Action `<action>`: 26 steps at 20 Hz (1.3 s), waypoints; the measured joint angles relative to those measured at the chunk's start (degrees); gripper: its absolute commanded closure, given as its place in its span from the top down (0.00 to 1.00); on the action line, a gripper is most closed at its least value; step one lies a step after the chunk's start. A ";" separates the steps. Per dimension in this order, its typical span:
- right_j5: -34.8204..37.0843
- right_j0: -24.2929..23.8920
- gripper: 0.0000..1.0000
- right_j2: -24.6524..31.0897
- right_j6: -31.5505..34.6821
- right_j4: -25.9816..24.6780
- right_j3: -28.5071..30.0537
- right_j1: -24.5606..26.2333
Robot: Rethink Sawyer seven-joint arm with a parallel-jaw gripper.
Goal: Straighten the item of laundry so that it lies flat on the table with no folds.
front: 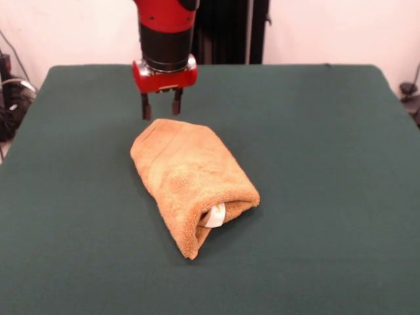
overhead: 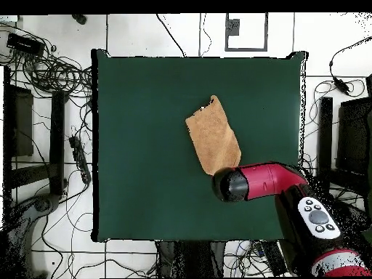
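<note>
The golden-tan towel (front: 190, 180) lies folded over on itself on the dark green table (front: 315, 144), as a long bundle running from far left to near right. A small white tag (front: 216, 216) peeks out of the open fold at its near end. It also shows in the overhead view (overhead: 213, 136) as a slanted oblong. My gripper (front: 161, 109) hangs open just above and behind the towel's far end, fingers pointing down and apart, holding nothing. In the overhead view the arm's head (overhead: 231, 184) covers the towel's end nearest the robot.
The table's edges show on all sides in the overhead view (overhead: 98, 145). Cables and dark equipment (overhead: 43, 73) lie on the floor beside the table. The red arm (overhead: 280, 182) reaches in from the bottom right corner.
</note>
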 measured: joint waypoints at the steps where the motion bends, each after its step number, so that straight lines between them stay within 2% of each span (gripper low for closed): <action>1: 0.00 -0.01 1.00 0.03 0.00 -0.14 0.00 0.00; 11: 0.00 -1.29 1.00 1.56 0.00 -0.53 -0.01 0.10; 19: 0.00 -3.55 1.00 3.25 0.00 -2.37 -0.03 2.81; 26: 0.07 -3.54 1.00 3.41 0.01 -3.54 -0.48 3.80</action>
